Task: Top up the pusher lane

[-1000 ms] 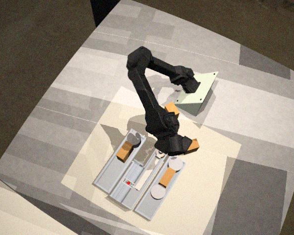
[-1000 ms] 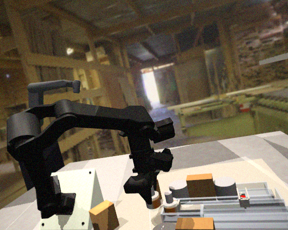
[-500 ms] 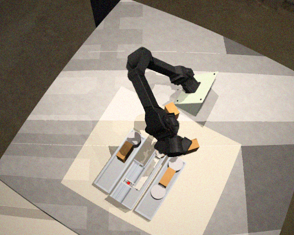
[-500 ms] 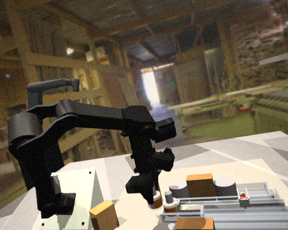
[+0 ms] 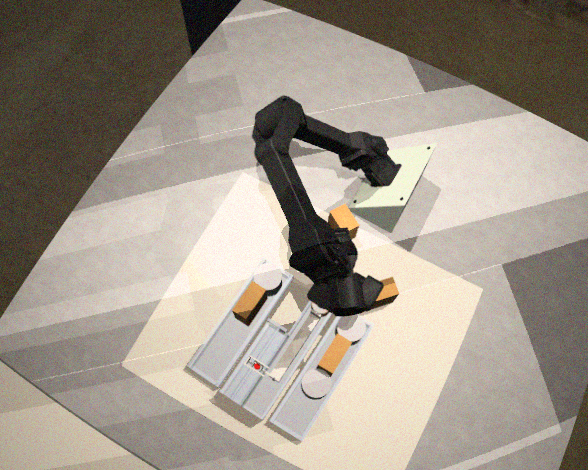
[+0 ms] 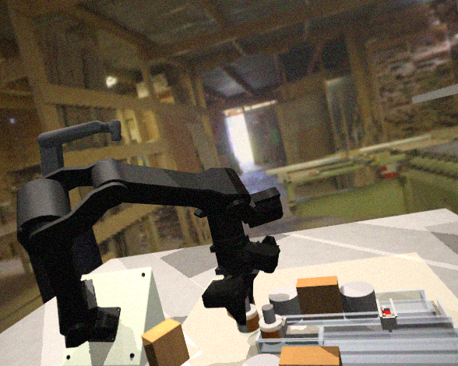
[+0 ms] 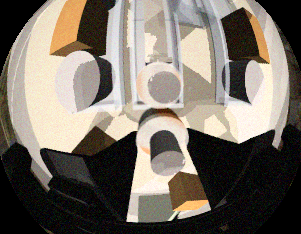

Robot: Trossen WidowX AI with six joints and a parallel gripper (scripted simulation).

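My gripper (image 6: 244,321) (image 7: 161,135) is shut on a jar (image 6: 253,322) (image 7: 168,155) with an orange-brown body, white shoulder and grey knob. The held jar is upright, just outside the front end of the middle lane; the top view hides it under the arm. I cannot tell its height above the mat. A matching jar (image 5: 318,308) (image 6: 270,329) (image 7: 159,85) stands at the front of the sprung lane (image 7: 140,50), close behind the held one. The low front stop lies between the two in the wrist view. The pusher plate is not clearly visible.
Side lanes flank the middle one, holding grey round cans (image 5: 267,278) (image 5: 316,383) and orange boxes (image 5: 248,301) (image 5: 334,353). A small frame with a red mark (image 5: 257,365) (image 6: 386,312) sits farther back. Loose orange boxes (image 5: 343,220) (image 5: 389,290) and a pale green sloped block (image 5: 410,169) stand nearby.
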